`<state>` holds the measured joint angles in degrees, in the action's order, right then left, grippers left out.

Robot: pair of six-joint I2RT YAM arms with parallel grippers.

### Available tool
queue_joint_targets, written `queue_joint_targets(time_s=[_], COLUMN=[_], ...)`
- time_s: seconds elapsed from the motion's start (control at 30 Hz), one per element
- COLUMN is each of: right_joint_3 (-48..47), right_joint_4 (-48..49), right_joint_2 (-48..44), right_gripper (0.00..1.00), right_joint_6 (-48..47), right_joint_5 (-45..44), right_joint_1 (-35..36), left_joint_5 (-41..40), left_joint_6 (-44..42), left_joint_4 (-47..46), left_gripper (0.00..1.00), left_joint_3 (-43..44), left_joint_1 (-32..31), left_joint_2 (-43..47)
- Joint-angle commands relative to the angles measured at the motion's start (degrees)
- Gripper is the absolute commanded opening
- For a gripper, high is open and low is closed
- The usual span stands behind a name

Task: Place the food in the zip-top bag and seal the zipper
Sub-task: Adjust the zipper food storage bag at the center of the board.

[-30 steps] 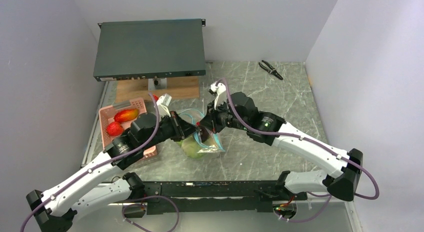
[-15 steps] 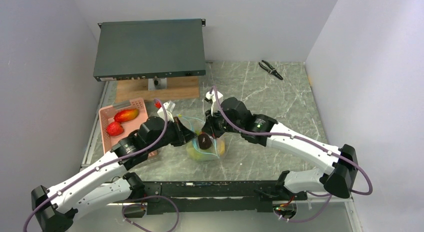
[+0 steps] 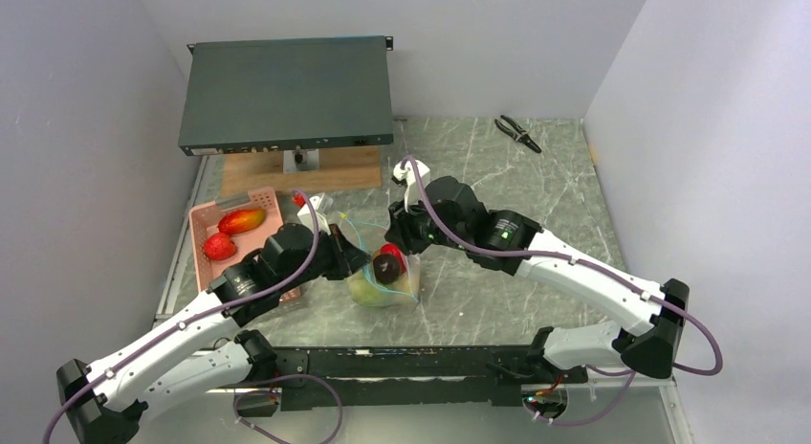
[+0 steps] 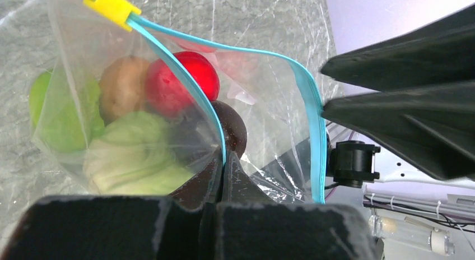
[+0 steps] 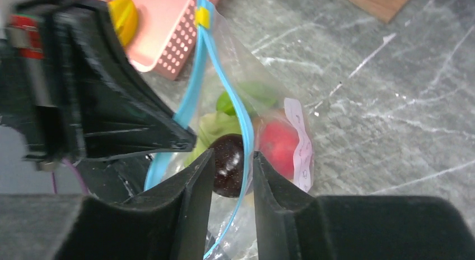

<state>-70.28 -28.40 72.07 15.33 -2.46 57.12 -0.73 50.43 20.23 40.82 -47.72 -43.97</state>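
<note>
The clear zip-top bag (image 3: 400, 283) stands open on the marble table, its teal zipper (image 4: 311, 103) spread wide with a yellow slider (image 4: 112, 5) at one end. Inside lie a red fruit (image 4: 182, 80), a brownish one (image 4: 123, 86), green ones (image 4: 129, 153) and a dark purple one (image 4: 232, 125). My left gripper (image 3: 356, 257) is shut on the bag's near zipper edge (image 4: 223, 159). My right gripper (image 3: 394, 241) hovers open just above the mouth. In the right wrist view the purple fruit (image 5: 227, 165) and the zipper (image 5: 243, 120) show between its fingers (image 5: 232, 159).
A pink slotted basket (image 3: 199, 224) at the left holds a red-yellow fruit (image 3: 241, 219) and a red one (image 3: 218, 246). A dark flat box (image 3: 287, 90) on a wooden board (image 3: 335, 168) stands at the back. Pliers (image 3: 517, 132) lie far right. Walls close both sides.
My right gripper was shut and has begun to open above the bag. The left gripper kept its hold on the bag edge.
</note>
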Motion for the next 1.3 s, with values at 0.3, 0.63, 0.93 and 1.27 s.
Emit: queue_joint_targets(time_s=[0.3, 0.63, 0.93, 1.27], right_joint_3=[-4.96, -4.93, -3.02, -1.59], right_joint_4=[-0.01, -6.92, -8.27, -9.16], right_joint_2=[0.54, 7.68, 10.18, 12.86], right_gripper=[0.36, 0.28, 0.58, 0.74], right_joint_6=[-6.54, -9.03, -8.83, -9.45], right_joint_5=[9.75, 1.77, 2.1, -7.04], right_joint_1=[5.75, 6.1, 6.69, 8.2], left_joint_5=[0.91, 0.91, 0.91, 0.91], left_joint_6=[-1.53, -1.26, -1.57, -1.81], left_joint_4=[-3.0, -3.02, -3.72, -2.84], left_gripper=[0.0, 0.0, 0.0, 0.0], left_joint_3=[0.26, -0.39, -0.67, -1.01], left_joint_1=[-0.01, -0.01, -0.07, -0.01], left_joint_2=[2.73, 2.93, 2.34, 3.17])
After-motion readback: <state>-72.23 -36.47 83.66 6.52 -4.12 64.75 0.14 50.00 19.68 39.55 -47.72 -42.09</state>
